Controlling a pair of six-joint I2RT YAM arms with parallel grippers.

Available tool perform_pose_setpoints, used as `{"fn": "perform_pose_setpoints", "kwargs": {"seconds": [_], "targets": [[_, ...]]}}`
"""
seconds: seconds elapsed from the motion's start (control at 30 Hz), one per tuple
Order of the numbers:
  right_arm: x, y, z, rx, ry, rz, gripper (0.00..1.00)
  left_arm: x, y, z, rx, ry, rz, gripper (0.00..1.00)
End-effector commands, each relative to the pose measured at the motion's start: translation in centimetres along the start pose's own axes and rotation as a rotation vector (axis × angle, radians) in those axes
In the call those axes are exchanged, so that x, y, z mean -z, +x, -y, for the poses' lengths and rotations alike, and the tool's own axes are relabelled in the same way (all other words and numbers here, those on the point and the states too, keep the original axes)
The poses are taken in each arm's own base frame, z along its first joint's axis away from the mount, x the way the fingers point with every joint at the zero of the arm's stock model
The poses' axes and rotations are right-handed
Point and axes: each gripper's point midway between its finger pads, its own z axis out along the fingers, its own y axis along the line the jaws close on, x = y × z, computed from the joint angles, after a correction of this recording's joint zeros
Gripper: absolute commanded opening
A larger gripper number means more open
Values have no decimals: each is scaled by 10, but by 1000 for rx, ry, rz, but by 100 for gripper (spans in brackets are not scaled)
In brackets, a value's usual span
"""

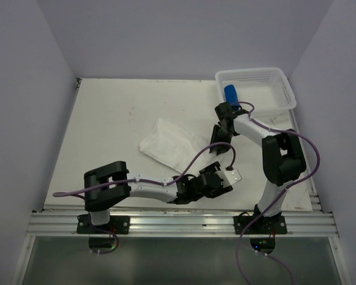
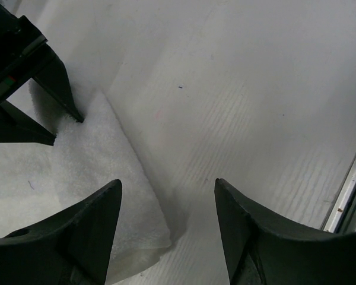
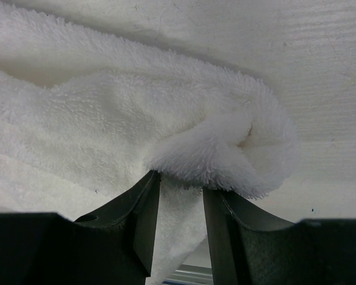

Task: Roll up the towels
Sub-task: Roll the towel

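Done: blue towel (image 1: 231, 94) looked rolled, stood in basket (image 1: 255, 72) | Left: white towel (image 1: 169, 142) lay on bench (image 1: 107, 130), only its right end curled | right hand (image 3: 181, 184) pinched narrowly on that curl | left hand (image 2: 166, 196) gaped wide, empty, over the towel's corner.

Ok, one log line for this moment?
blue towel: rolled, in basket | white towel: unrolled on table, corner curled | right tool: shut on curl | left tool: open above towel edge
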Motion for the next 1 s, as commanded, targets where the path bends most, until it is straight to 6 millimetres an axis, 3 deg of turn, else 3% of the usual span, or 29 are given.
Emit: {"fn": "perform_pose_setpoints", "kwargs": {"seconds": [0.0,0.13,0.53,0.97], "targets": [[-2,-6,-5,20,-10,14,39,-3,-14,-18,-19,-83,28,70],[-1,-6,-4,20,-15,16,40,-7,0,-33,-18,-147,-19,77],[1,-10,-7,25,-14,17,40,-16,34,-51,25,-183,-95,77],[5,-11,-12,33,-31,16,40,-21,72,-40,185,-106,-140,76]]}}
